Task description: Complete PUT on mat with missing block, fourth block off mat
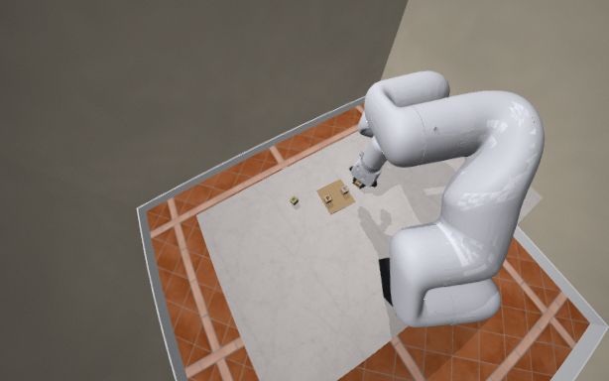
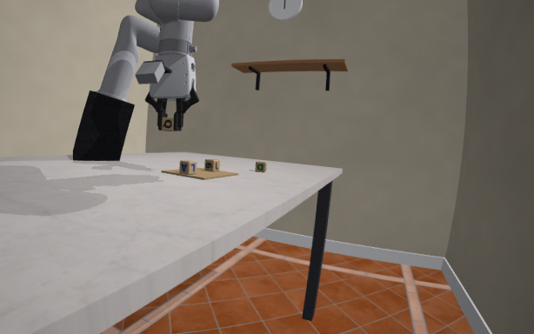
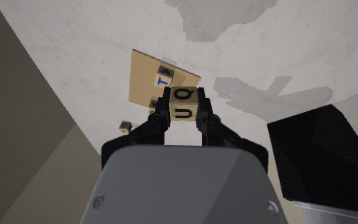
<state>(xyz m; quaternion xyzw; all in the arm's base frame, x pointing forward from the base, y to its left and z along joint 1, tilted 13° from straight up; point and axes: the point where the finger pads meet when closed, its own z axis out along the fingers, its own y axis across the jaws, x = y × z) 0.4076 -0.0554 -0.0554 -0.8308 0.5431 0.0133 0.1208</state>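
My gripper (image 2: 171, 123) is shut on a wooden letter block (image 3: 183, 104) and holds it well above the table, beside the mat's near edge. In the wrist view the held block shows a black U on the face toward the camera and a Q on the far face. The tan mat (image 2: 200, 173) lies flat on the table with two blocks on it. One block (image 3: 163, 79) shows a blue T on top; in the exterior view it (image 2: 188, 167) shows blue side letters. The other block (image 2: 212, 164) sits apart from it, with a gap about one block wide; its top letter is hidden.
A fourth block (image 2: 261, 166) with a green letter lies on the table off the mat, toward the table's far side; it also shows in the top view (image 1: 294, 200). The arm's black base (image 2: 103, 126) stands at the table's edge. A shelf (image 2: 289, 66) hangs on the wall.
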